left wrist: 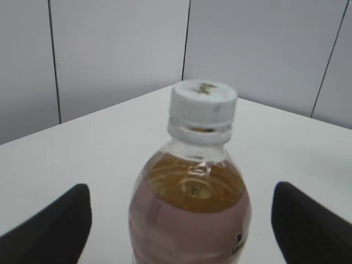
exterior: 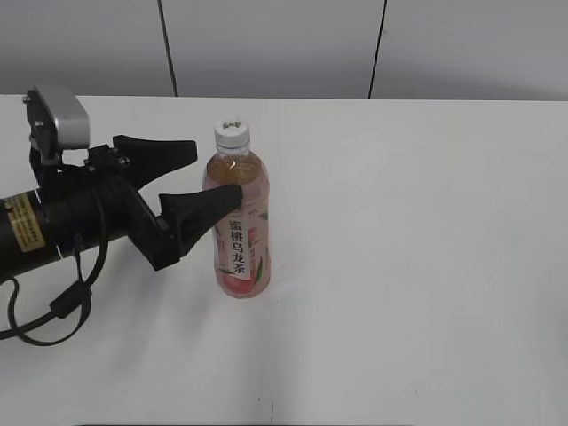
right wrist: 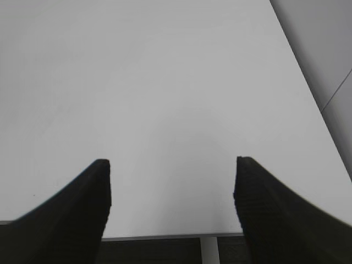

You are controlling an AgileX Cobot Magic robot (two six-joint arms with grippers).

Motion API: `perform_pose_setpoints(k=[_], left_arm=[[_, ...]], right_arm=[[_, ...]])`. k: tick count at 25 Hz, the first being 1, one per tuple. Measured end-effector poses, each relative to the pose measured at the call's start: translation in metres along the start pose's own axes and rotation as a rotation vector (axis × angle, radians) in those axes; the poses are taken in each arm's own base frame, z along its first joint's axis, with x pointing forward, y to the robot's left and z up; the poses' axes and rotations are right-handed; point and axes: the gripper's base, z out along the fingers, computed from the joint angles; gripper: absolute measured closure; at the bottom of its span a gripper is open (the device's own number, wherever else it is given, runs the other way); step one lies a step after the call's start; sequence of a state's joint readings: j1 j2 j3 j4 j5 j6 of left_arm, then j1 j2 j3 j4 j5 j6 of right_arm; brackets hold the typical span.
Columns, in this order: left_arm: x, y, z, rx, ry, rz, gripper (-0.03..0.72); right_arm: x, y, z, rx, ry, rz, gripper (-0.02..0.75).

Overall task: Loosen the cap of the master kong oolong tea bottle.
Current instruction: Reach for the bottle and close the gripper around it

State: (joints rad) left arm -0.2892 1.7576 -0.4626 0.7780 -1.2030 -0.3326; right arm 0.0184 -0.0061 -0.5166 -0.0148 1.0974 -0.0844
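The master kong oolong tea bottle stands upright on the white table, with pale amber tea, a pink label and a white strip of black characters. Its white ribbed cap sits on the neck. In the left wrist view the bottle and cap are centred between the jaws. My left gripper is open, its two black fingers on either side of the bottle's upper body, with gaps showing in the left wrist view. My right gripper is open and empty over bare table; it does not show in the exterior view.
The white table stretches wide to the right of the bottle. A grey panelled wall stands behind it. The right wrist view shows the table's near edge and a table leg below it.
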Motion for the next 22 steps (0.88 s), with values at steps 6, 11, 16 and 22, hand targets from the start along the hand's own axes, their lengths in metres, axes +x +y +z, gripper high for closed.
perform_pose_setpoints(k=[6, 11, 16, 22], left_arm=[[-0.002, 0.003, 0.007, 0.031, -0.006, -0.006, 0.092], [0.007, 0.006, 0.012, 0.05, 0.022, -0.044, 0.095], [0.011, 0.008, 0.016, 0.061, 0.032, -0.048, 0.095], [0.007, 0.003, 0.032, 0.107, 0.012, -0.021, 0.095]], right_arm=[[0.0, 0.0, 0.0, 0.0, 0.0, 0.0, 0.207], [0.0, 0.0, 0.0, 0.0, 0.0, 0.0, 0.207], [0.0, 0.0, 0.0, 0.0, 0.0, 0.0, 0.207], [0.0, 0.0, 0.0, 0.0, 0.0, 0.0, 0.207]])
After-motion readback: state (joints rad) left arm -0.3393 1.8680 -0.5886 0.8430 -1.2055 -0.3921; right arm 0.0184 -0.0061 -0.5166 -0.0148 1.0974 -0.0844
